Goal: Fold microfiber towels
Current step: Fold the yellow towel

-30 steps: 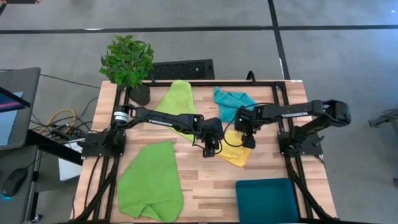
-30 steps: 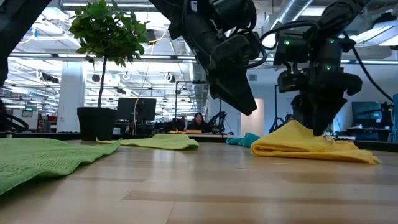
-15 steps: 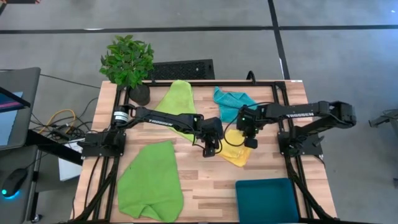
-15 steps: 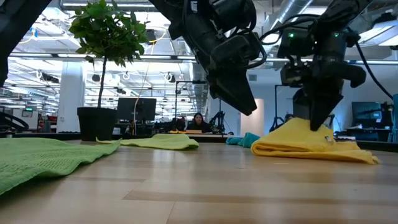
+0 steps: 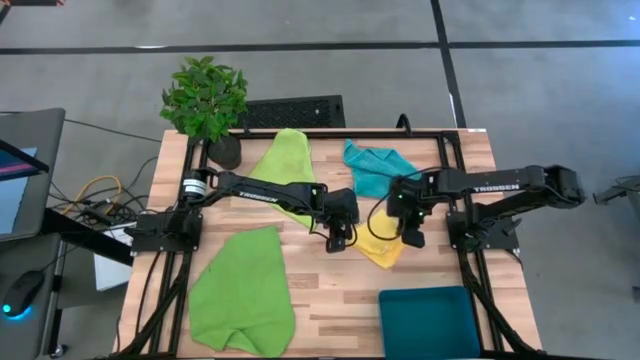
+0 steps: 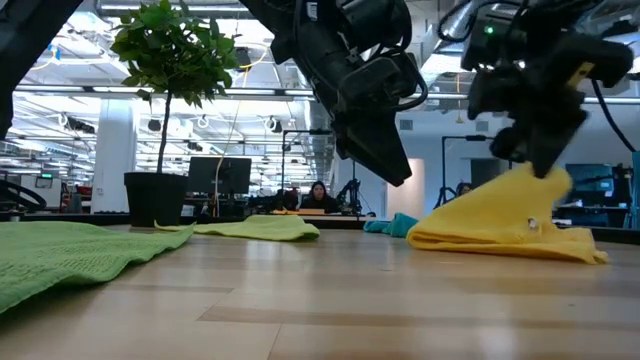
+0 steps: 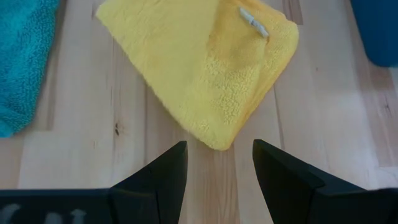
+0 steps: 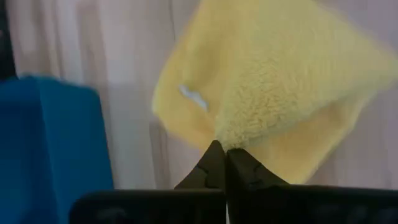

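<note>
The yellow towel [image 5: 378,247] lies folded on the table's middle right, with one part raised. My right gripper [image 5: 411,236] is shut on that raised part; in the low view the gripper [image 6: 545,168] stands above the towel [image 6: 495,228]. My left gripper [image 5: 340,236] hovers open just left of the towel, which lies ahead of its fingers [image 7: 205,62]. A turquoise towel [image 5: 372,165] lies crumpled at the far middle. One lime green towel [image 5: 285,165] lies at the far side, and another [image 5: 243,295] at the near left. My right gripper pinches a raised bit of the yellow towel's upper layer [image 8: 231,138] between its two shut fingers. The fingers point down from above. That part rises in a peak [image 6: 530,185] to the fingers, and the rest lies on the table.
A potted plant [image 5: 206,100] stands at the far left corner. A dark teal rectangular box [image 5: 430,320] sits at the near right edge, close to the yellow towel. Bare wood shows in the near middle.
My right gripper has moved toward the table's right and near edges and a little up, and has shut on the yellow towel. The towel's peak has been drawn up and rightward with it, while its lower layers stay on the table.
</note>
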